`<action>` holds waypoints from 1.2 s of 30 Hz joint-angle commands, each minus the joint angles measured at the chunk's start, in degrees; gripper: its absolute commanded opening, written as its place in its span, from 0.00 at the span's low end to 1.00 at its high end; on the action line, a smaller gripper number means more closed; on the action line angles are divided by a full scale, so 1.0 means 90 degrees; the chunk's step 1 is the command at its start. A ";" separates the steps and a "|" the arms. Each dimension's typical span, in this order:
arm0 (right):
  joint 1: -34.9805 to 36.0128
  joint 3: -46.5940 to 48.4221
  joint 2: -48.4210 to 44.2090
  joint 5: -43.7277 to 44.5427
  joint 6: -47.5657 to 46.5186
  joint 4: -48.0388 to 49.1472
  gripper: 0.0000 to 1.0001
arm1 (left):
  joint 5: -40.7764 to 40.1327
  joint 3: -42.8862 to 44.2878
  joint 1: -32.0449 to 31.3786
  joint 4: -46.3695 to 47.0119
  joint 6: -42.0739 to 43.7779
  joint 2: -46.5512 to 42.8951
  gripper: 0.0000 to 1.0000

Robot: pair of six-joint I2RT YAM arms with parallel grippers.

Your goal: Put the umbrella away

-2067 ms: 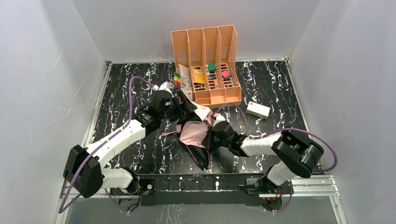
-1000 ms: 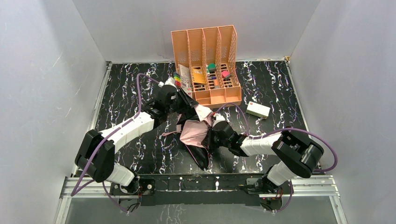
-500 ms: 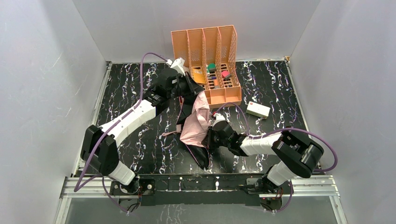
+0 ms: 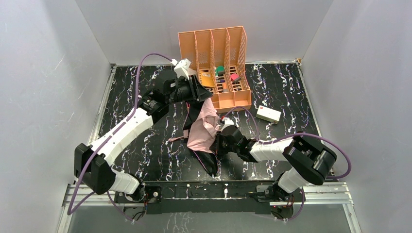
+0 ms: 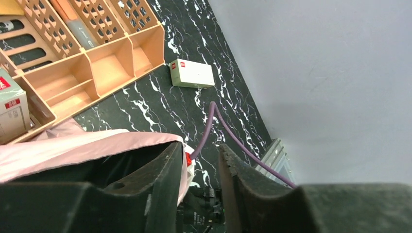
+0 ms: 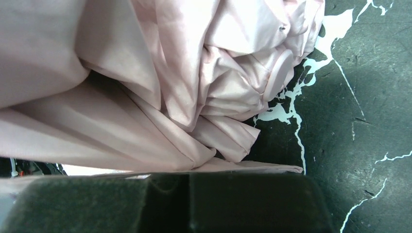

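On the table (image 4: 141, 92), the organiser (image 4: 226, 103) stands at 12 o'clock near the back edge with small items in its compartments. The small box (image 4: 268, 114) lies just off the organiser's front corner at 4 o'clock. The umbrella (image 4: 201, 133) lies mid-table at 6 o'clock from the organiser, its far end close to the organiser's front wall. The left gripper (image 4: 198, 92) is at the umbrella's 12 o'clock end, beside the organiser's 8 o'clock corner, and the right gripper (image 4: 217, 144) sits against the umbrella's 4 o'clock side.
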 commanded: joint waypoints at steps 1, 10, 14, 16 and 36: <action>-0.0027 0.0078 0.0134 0.0256 -0.0130 -0.0452 0.01 | 0.0254 -0.0052 0.0036 -0.0405 0.0308 -0.0336 0.43; -0.0031 0.0096 0.0134 0.0264 -0.0165 -0.0466 0.01 | 0.0446 -0.0604 0.0034 -0.0949 0.1265 -0.0518 0.76; -0.0027 0.0088 0.0168 0.0237 -0.0151 -0.0443 0.01 | 0.0698 -0.0824 0.0033 -0.0860 0.1362 -0.0494 0.77; -0.0025 0.0078 0.0181 0.0231 -0.0138 -0.0420 0.01 | 0.0732 -0.0855 0.0033 -0.0795 0.1365 -0.0435 0.74; -0.0032 0.0268 0.0503 0.0303 0.0135 -0.0218 0.00 | 0.1104 -0.0743 -0.0006 -0.0683 0.1082 -0.0655 0.00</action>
